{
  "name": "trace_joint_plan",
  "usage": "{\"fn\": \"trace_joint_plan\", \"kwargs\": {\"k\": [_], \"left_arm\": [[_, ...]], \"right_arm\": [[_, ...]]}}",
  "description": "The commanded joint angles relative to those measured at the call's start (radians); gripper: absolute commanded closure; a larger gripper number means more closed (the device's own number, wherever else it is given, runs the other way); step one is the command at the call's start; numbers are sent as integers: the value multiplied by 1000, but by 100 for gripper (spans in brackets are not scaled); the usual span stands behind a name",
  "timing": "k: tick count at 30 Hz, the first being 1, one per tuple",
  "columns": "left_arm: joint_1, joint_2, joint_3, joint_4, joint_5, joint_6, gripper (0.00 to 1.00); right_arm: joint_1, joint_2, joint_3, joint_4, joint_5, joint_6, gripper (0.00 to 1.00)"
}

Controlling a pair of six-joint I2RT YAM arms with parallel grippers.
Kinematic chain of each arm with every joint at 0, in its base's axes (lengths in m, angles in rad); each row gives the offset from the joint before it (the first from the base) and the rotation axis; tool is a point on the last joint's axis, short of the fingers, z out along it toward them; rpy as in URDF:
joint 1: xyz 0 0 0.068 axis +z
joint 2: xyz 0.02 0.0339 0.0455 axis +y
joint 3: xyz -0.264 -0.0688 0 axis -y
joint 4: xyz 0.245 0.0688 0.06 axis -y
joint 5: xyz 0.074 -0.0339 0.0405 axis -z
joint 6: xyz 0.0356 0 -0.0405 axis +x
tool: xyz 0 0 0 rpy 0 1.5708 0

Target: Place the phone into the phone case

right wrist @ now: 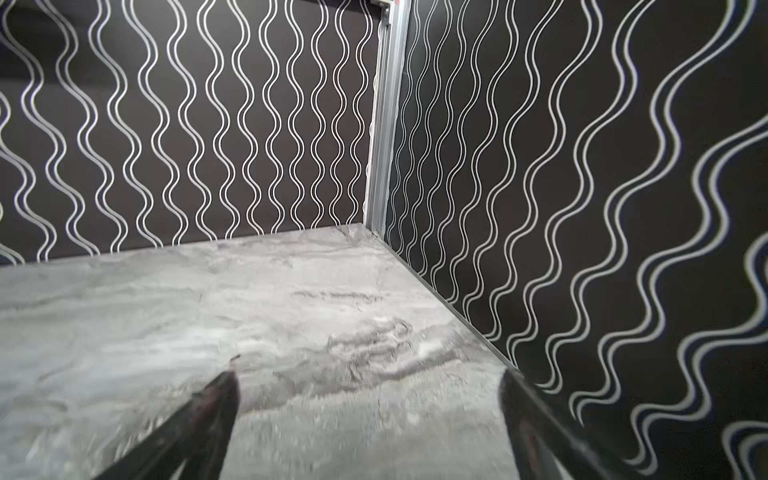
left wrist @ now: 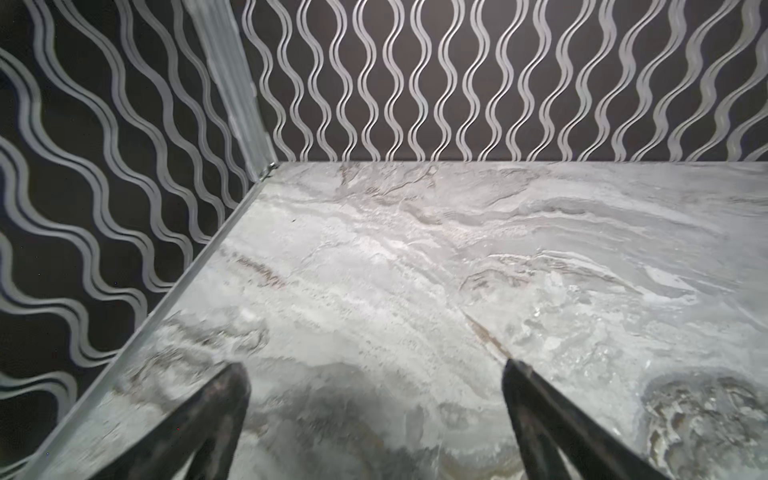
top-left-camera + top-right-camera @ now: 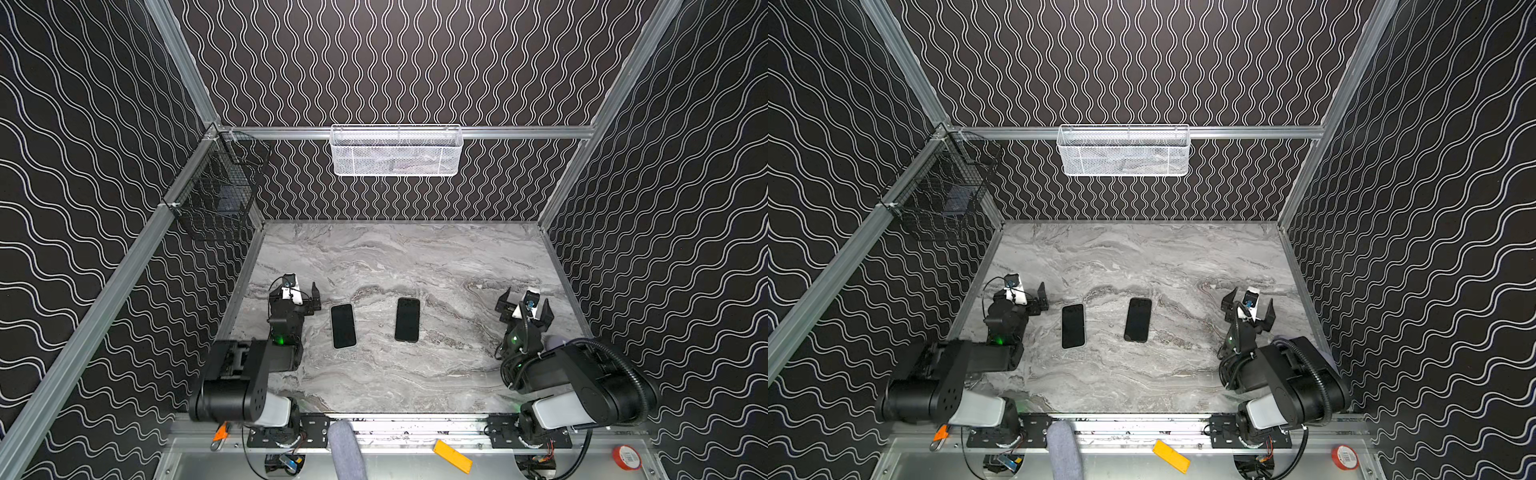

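Note:
Two flat black slabs lie side by side on the marble table, one on the left (image 3: pixel 343 326) (image 3: pixel 1073 326) and one on the right (image 3: pixel 407 319) (image 3: pixel 1138 319). They are the phone and the phone case, but I cannot tell which is which. My left gripper (image 3: pixel 301 291) (image 3: pixel 1027 293) (image 2: pixel 374 368) stands open and empty just left of the left slab. My right gripper (image 3: pixel 527 301) (image 3: pixel 1251 301) (image 1: pixel 369 374) is open and empty near the right wall, well clear of the right slab. Neither wrist view shows a slab.
A white mesh basket (image 3: pixel 397 150) hangs on the back rail and a black wire basket (image 3: pixel 216 187) on the left rail. Patterned walls close in three sides. On the front ledge lie a yellow strip (image 3: pixel 452 456), a red tape roll (image 3: pixel 626 457) and a grey padded object (image 3: pixel 345 451).

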Motion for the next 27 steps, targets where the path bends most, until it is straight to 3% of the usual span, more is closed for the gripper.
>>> {"fn": "trace_joint_plan", "kwargs": {"k": [1,4,8,9,11,14,17,20,27], "left_arm": [[-2,-20,42,7,18,1,1],[-8,-3,85,-46,32,12,1],[-29,-3,106,-77,10,23,1],[-31,6,107,-59,5,30,1],[-38,3,117,-98,-6,33,1],[-43,5,123,-101,-12,39,1],[-47,4,122,-98,-16,42,1],[-56,4,125,-102,-16,53,1],[-59,6,129,-107,-10,59,1]], "right_arm": [[-95,-27,50,-176,-236,136,0],[-188,2,62,-194,-375,197,1],[-216,104,85,-124,-489,155,0],[-216,86,110,-216,-510,160,0],[-223,58,172,-379,-521,187,0],[-231,96,143,-252,-530,167,0],[-232,66,162,-341,-526,179,0],[-231,92,142,-254,-527,166,0],[-231,86,145,-276,-526,169,0]]}}
